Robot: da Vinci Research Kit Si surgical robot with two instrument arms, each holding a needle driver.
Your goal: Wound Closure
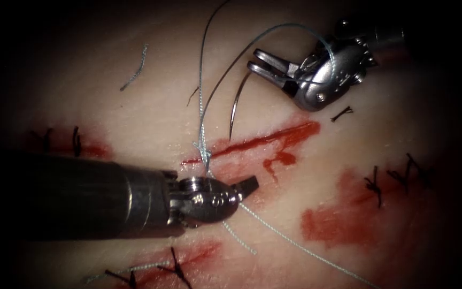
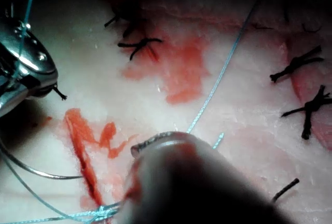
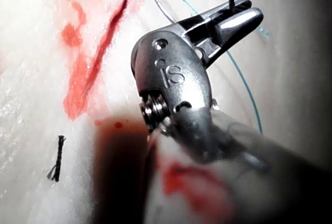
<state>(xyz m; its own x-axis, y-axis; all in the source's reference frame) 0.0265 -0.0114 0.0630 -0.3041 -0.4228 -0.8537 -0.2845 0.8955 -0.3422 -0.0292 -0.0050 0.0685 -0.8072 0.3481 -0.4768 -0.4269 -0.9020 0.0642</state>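
Right tool (image 1: 260, 62), at one o'clock from the cut (image 1: 263, 140), holds the needle; left tool (image 1: 248, 185), at six, is clamped on thread (image 1: 295, 243). Needle (image 1: 236, 109) is held at twelve. The knot (image 1: 204, 152) could be loosened if grip slips.

1. Needle (image 1: 235, 109): thin, curved, dark; free of the tissue (image 1: 135, 107), point down, just above the cut (image 1: 266, 140).
2. Thread (image 1: 201, 107): pale blue, knotted at the cut's left end, trailing lower right.

left tool (image 2: 155, 146) blurred, thread (image 1: 316, 256) leaves frame
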